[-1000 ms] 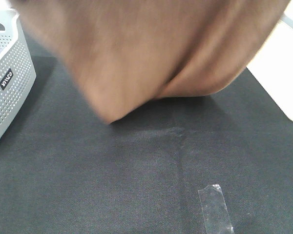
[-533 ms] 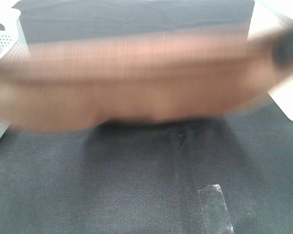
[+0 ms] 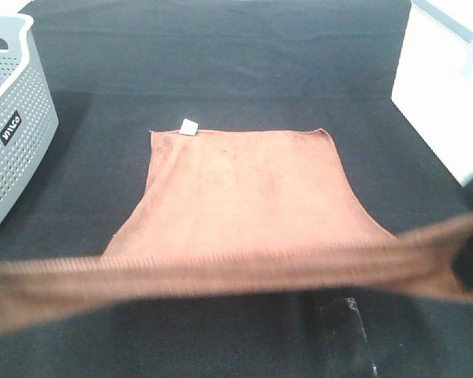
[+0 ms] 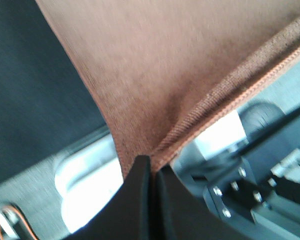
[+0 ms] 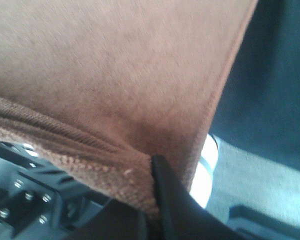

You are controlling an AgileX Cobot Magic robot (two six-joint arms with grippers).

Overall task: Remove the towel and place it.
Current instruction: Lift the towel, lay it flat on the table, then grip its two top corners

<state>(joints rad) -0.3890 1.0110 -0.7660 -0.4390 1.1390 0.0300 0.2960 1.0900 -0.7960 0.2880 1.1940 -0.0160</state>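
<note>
Exterior high view shows us the towel (image 3: pixel 244 189) spread over the middle of the dark tabletop (image 3: pixel 221 55), its far edge lying flat and its near edge raised and stretched along the tabletop's near edge. The left jaws are pinched tight on its near left corner and the right jaws on its near right corner, both at the stitched hem. We judge it light, soft and limp: it will sag wherever unsupported, so the hemmed corners give the best hold. It is reddish-brown terry with a small white tag (image 3: pixel 189 127) at its far left corner
</note>
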